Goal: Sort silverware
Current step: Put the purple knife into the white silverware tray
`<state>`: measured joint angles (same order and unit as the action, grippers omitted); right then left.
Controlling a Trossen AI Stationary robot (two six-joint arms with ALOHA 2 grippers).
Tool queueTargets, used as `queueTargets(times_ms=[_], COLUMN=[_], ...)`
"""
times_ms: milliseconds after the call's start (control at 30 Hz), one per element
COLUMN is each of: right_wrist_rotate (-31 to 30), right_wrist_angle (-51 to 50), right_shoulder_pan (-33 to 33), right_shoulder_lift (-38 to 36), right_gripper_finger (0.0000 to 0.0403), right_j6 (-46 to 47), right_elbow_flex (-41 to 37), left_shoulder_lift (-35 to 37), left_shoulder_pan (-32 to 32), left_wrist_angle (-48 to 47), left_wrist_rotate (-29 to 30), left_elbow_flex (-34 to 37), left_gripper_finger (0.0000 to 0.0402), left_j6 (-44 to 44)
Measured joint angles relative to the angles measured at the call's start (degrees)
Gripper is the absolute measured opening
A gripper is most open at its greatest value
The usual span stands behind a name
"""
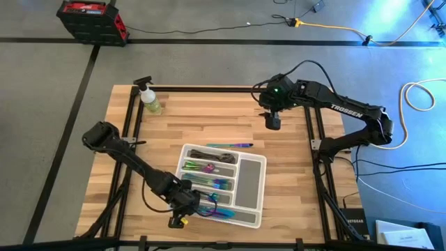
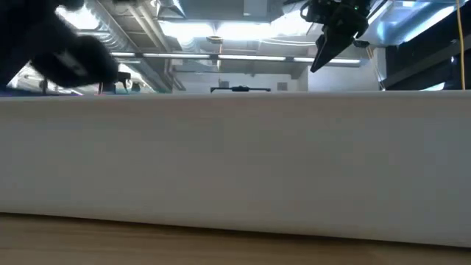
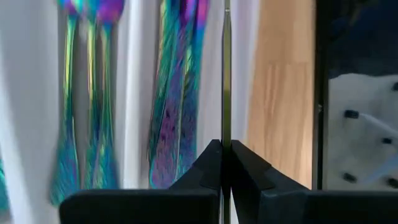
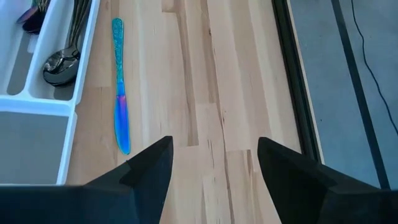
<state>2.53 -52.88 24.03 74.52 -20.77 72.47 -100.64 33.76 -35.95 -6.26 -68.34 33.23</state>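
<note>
- While the left gripper hangs over the tray's near end, its jaws pinch a thin rainbow utensil edge-on.
- Rainbow cutlery fills the tray's slots; dark spoons lie in its far slot.
- One rainbow knife lies on the worktop just beyond the tray.
- Farther off, the right gripper hovers, jaws spread, empty.

left gripper jaws shut; right gripper (raised) jaws apart

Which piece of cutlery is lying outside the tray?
The rainbow knife: it lies alone on the bare wood beside the white tray, while the other pieces sit in its compartments.
</note>
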Motion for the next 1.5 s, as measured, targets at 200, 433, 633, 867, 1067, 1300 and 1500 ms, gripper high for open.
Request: queueTargets(times_ms=[200, 433, 633, 867, 1067, 1300, 1500], right_wrist_rotate=[0.02, 0.02, 0.02, 0.81, 1.57, 2.64, 3.09], right_wrist_angle=[0.19, 0.9, 1.12, 2.36, 2.51, 3.55, 3.89], right_shoulder_pan=[0.0, 0.0, 0.0, 0.0, 0.0, -0.07, -0.07], right_shoulder_lift=[0.0, 0.0, 0.0, 0.83, 1.8, 2.81, 3.7], right_gripper_finger=[0.0218, 0.0218, 0.0218, 0.0218, 0.0218, 0.0218, 0.0218], right_j6=[1.46, 1.48, 1.5, 2.53, 2.66, 2.71, 2.64], right_elbow_flex=[0.0, 0.0, 0.0, 0.0, 0.0, -0.02, -0.02], left_shoulder_lift=[0.09, 0.11, 0.13, 0.13, -0.08, -1.62, -1.6], left_shoulder_pan=[0.39, 0.54, 0.81, 1.96, 4.64, 7.41, 10.3], left_wrist_angle=[2.01, 0.7, 0.29, -1.82, -2.73, -0.16, 3.24], left_wrist_rotate=[-1.7, 0.1, 2.45, 2.86, 4.33, 0.51, -0.28], left_elbow_flex=[1.51, 1.53, 1.53, 1.53, 1.53, 1.64, 1.62], left_gripper_finger=[0.0, 0.0014, 0.0057, 0.0105, 0.0102, 0.0085, 0.007], left_j6=[0.01, -0.12, 0.89, 2.32, 3.66, 6.25, 10.54])
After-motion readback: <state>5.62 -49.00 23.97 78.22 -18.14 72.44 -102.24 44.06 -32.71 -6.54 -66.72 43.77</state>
